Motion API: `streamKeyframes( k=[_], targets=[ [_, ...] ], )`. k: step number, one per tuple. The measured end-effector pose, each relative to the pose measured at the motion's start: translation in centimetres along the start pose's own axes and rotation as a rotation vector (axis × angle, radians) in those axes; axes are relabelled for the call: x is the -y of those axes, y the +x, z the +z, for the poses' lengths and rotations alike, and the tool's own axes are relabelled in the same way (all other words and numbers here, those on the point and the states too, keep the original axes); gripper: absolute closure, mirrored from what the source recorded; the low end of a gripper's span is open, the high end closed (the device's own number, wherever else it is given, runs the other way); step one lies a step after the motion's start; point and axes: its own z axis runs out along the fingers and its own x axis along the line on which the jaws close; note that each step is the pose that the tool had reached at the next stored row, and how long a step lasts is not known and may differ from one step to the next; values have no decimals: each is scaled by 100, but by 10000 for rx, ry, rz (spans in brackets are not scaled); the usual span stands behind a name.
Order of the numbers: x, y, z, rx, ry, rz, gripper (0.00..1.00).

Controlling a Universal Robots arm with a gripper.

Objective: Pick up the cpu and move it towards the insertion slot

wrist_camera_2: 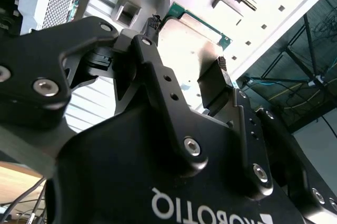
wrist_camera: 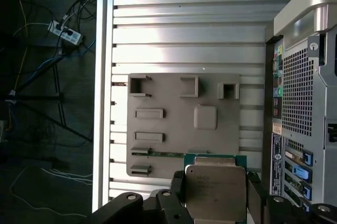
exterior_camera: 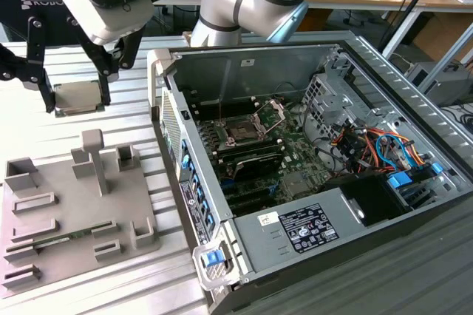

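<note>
Above the table (wrist_camera: 184, 40), the gripper (wrist_camera: 217, 197) clamps the cpu (wrist_camera: 216, 188); exterior view adds the insertion slot (exterior_camera: 242, 131).

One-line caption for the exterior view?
Gripper clamping the cpu, raised near the grey parts tray, outside the open computer case.

Exterior view sits up high, off the arm, angled down over the bench (exterior_camera: 29, 126) at mid range, with the fixture plate (exterior_camera: 66, 204) on the exterior view's left and the open computer case (exterior_camera: 251, 71) on its right. First wrist view looks straight down past the fingers (wrist_camera: 176, 190) and cpu (wrist_camera: 216, 192) onto that same plate. Second wrist view is jammed right up behind the fingers, peering along them at the cpu. Both wrist views share the cpu, the fingers and a bit of the case.
</note>
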Motion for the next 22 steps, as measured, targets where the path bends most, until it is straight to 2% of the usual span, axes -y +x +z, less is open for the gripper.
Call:
streamKeyframes(
  k=[22],
  targets=[
    [12,-286,0,0,-1,0,45]
  ],
)
